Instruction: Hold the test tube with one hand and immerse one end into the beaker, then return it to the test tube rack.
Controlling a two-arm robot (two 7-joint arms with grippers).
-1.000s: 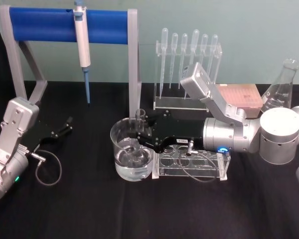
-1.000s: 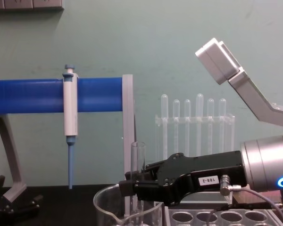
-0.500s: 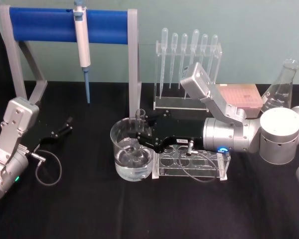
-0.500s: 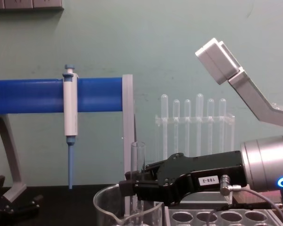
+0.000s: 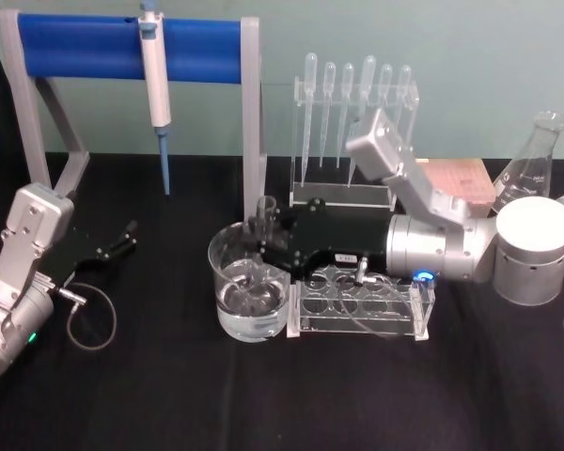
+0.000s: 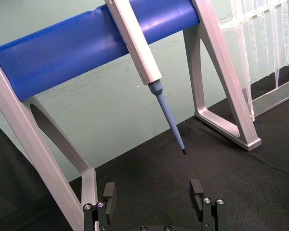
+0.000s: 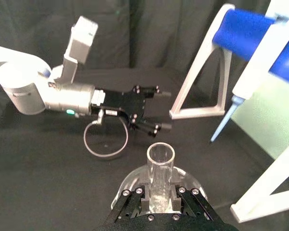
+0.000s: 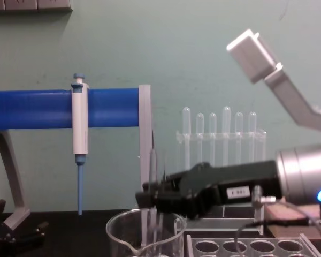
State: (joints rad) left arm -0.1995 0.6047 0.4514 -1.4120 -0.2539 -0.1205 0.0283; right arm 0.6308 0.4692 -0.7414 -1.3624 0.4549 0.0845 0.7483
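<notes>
The test tube (image 5: 266,214) stands upright, a clear glass tube with its open mouth (image 7: 160,155) up. My right gripper (image 5: 261,237) is shut on it, reaching in from the right over the beaker (image 5: 227,282). In the chest view the right gripper (image 8: 150,199) holds the test tube (image 8: 153,171) with its lower part inside the rim of the beaker (image 8: 123,235). Water lies in the beaker's bottom. Whether the tube's tip touches the water is hidden. My left gripper (image 5: 124,237) rests open on the black table at the left, and the left gripper (image 6: 153,195) has nothing between its fingers.
A clear rack with round holes (image 5: 362,303) stands right of the beaker under my right arm. Behind are a blue-barred stand (image 5: 94,49) holding a white-and-blue pipettor (image 5: 155,85), a pipette rack (image 5: 352,103), a pink tip box (image 5: 456,178) and a flask (image 5: 531,169).
My right gripper has risen a little with the test tube still over the beaker, and its wrist has tilted up. The left arm has not moved.
</notes>
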